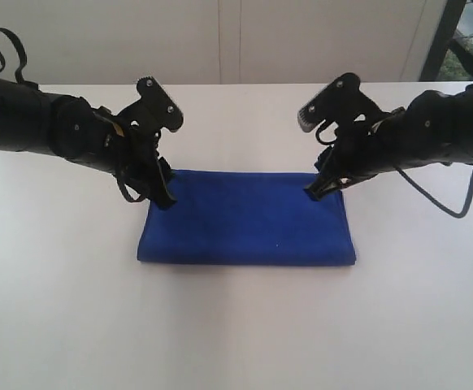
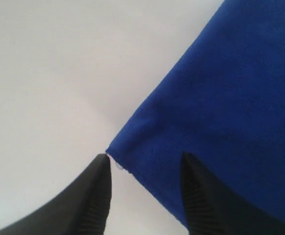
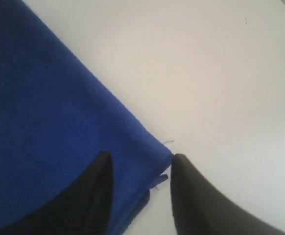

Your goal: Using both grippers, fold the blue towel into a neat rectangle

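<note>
As table (image 1: 236,341) carries towel (image 1: 249,219) flat at centre, already folded rectangle, I read both arms staged for next fold: left gripper (image 2: 145,161) jaws spread astride rear left corner, right gripper (image 3: 138,159) spread astride rear right corner, neither pinching yet.

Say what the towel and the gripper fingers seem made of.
Towel: soft cloth, likely microfibre; matte, fuzzy nap, loose threads at a corner. Fingers: black, probably hard plastic or rubber; matte, fine ribbing on the inner faces.
</note>
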Controlling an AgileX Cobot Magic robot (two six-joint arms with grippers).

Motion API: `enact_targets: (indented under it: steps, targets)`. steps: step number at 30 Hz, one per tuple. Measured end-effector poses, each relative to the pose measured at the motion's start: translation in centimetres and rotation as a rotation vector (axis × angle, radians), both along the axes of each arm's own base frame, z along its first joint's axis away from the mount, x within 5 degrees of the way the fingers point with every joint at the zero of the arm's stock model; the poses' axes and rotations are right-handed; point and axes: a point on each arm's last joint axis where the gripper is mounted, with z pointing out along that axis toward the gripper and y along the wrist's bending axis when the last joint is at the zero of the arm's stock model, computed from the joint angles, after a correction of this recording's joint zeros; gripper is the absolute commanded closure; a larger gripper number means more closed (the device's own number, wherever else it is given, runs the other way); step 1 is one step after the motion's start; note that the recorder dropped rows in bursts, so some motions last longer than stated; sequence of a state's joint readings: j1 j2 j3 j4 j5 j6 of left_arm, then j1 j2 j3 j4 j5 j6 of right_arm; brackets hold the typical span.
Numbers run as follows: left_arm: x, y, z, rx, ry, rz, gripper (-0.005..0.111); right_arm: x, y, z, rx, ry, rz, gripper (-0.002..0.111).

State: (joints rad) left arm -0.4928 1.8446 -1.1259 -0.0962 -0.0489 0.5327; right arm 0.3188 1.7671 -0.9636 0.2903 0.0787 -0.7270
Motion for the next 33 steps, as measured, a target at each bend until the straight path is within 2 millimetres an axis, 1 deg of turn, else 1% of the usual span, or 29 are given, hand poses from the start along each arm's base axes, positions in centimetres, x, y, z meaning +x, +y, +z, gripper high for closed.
enact_targets:
  steps: [2,3,5,6,9,13,15,16,18,20,25,28,33]
  targets:
    - [0.1,0.6,0.1,-0.030,0.033,0.051,0.079,0.0,-0.3,0.5,0.078,0.012,-0.084,0.104]
    - [0.2,0.9,0.4,-0.049,0.048,0.081,0.087,0.0,-0.4,1.0,0.120,0.017,-0.129,0.108]
    - [0.3,1.8,0.9,-0.096,0.082,0.152,0.102,0.0,-0.8,1.8,0.185,0.033,-0.194,0.108]
    - [0.2,2.1,1.1,-0.108,0.100,0.175,0.107,0.1,-0.9,2.3,0.209,0.048,-0.217,0.108]
    - [0.3,2.7,2.4,-0.128,0.171,0.220,0.107,0.5,-0.8,3.5,0.245,0.118,-0.244,0.108]
    - [0.4,2.2,4.8,-0.121,0.325,0.239,0.107,0.9,-0.2,4.9,0.282,0.255,-0.275,0.108]
    - [0.5,1.9,5.5,-0.132,0.379,0.251,0.107,1.2,0.1,5.4,0.294,0.307,-0.289,0.108]
    - [0.6,1.6,5.9,-0.140,0.414,0.255,0.107,1.3,0.2,5.3,0.291,0.349,-0.295,0.108]
    - [0.7,1.4,5.8,-0.148,0.456,0.258,0.107,1.3,0.4,4.9,0.286,0.402,-0.307,0.108]
    - [0.8,1.1,5.0,-0.148,0.512,0.266,0.107,1.3,0.4,4.1,0.272,0.460,-0.319,0.108]
    - [0.9,0.8,2.1,-0.105,0.639,0.278,0.107,1.4,0.6,0.6,0.226,0.606,-0.357,0.108]
    - [1.0,0.6,0.9,-0.099,0.677,0.285,0.107,1.6,0.6,-0.8,0.214,0.640,-0.379,0.108]
    - [1.2,0.3,-0.2,-0.110,0.712,0.297,0.107,1.9,0.4,-1.8,0.185,0.634,-0.406,0.108]
